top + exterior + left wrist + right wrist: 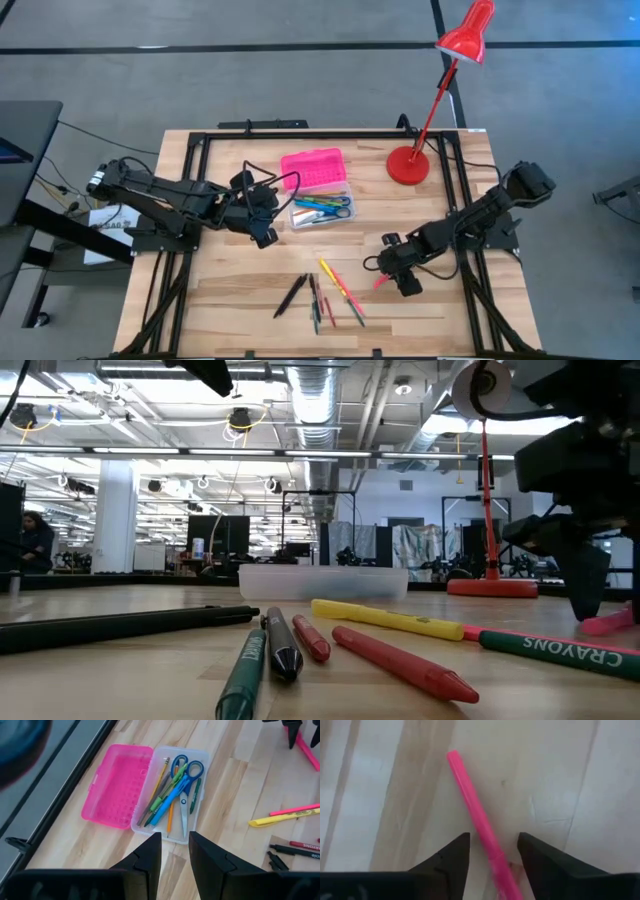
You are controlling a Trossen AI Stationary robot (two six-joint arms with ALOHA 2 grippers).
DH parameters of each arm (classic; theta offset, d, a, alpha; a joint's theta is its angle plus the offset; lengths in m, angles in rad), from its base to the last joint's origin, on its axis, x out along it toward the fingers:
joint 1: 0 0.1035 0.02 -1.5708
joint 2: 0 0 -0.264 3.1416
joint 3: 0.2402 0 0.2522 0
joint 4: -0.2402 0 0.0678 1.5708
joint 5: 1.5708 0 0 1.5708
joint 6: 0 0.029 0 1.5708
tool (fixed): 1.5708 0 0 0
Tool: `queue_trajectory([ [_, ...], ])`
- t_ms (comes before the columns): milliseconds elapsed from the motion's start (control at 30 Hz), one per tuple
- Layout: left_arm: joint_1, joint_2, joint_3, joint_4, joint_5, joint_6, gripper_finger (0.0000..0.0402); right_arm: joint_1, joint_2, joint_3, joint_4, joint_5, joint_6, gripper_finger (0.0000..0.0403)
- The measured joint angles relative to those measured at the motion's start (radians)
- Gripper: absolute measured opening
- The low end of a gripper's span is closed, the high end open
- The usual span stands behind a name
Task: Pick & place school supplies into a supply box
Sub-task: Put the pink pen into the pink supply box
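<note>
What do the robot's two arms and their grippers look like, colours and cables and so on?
Both arms are dark, almost black, built of blocky jointed segments. The left arm has black cables looping loose near its wrist. Its left gripper has two flat, wedge-shaped black fingers. The right arm looks the same, with a bulky rounded end joint. The right gripper has matching black pointed fingers. No markings are readable.

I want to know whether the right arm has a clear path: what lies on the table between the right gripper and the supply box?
In the high view, only bare wood lies between the right gripper and the supply box.
</note>
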Motion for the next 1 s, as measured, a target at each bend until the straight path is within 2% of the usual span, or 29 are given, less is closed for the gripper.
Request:
queue_trajectory([
  [267,0.000,0.000,0.000,0.000,-0.036,0.001,0.0093,-0.004,0.009,0.032,-0.054,0.042,0.120,0.0100],
  [500,0.000,0.000,0.000,0.000,-0.044,0.021,0.0093,-0.005,0.009,0.042,-0.103,0.028,0.248,0.0047],
  [1000,0.000,0.000,0.000,-0.001,-0.052,0.042,0.0093,-0.026,0.008,0.042,-0.175,-0.073,0.539,0.0034],
])
